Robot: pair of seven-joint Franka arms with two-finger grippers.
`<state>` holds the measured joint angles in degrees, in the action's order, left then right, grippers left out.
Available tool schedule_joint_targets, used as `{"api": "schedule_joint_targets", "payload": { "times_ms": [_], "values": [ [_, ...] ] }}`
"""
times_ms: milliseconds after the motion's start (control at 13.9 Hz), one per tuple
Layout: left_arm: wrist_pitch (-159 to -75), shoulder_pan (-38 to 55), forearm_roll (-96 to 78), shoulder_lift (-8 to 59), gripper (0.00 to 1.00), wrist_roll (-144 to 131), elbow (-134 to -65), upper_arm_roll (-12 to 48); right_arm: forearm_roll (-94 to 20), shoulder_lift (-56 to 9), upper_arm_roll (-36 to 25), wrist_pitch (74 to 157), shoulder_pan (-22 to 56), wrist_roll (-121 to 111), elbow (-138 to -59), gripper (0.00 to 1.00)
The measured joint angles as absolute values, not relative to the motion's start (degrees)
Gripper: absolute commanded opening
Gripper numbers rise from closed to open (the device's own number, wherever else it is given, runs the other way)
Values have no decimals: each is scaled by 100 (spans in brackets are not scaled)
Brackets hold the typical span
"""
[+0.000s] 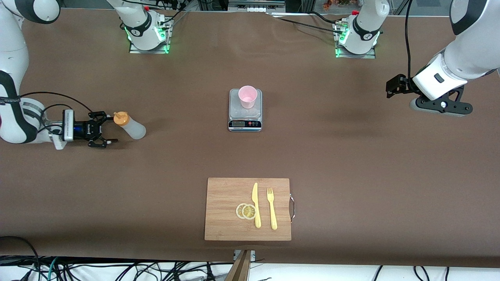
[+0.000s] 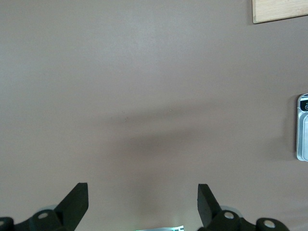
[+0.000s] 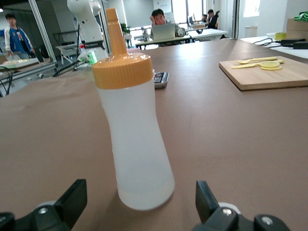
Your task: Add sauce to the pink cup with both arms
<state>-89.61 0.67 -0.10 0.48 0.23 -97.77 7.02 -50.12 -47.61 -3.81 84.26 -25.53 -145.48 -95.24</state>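
Observation:
The sauce bottle point(image 1: 132, 126), translucent white with an orange cap, stands upright on the brown table near the right arm's end. My right gripper point(image 1: 106, 128) sits low beside it, open, with the bottle point(image 3: 137, 144) just ahead of the fingertips and untouched; this gripper point(image 3: 140, 188) holds nothing. The pink cup point(image 1: 247, 96) stands upright on a small kitchen scale point(image 1: 245, 117) at mid-table. My left gripper point(image 1: 392, 89) hangs open in the air over bare table near the left arm's end, and in its own view the gripper point(image 2: 142, 192) has only tabletop between its fingers.
A wooden cutting board point(image 1: 226, 226) lies nearer the front camera than the scale, carrying a yellow knife point(image 1: 256, 205), a yellow fork point(image 1: 272, 208) and lemon slices point(image 1: 246, 211). The scale's edge point(image 2: 303, 127) and a board corner point(image 2: 279, 9) show in the left wrist view.

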Motion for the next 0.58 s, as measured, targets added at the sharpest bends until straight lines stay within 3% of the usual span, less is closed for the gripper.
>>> {"api": "schedule_joint_targets", "payload": {
  "times_ms": [577],
  "values": [
    [-8944,67,-10,50,100,23,-9773,702,-4776,-4744,-439,8409,-2486,-12392,-8146,100]
  ]
}}
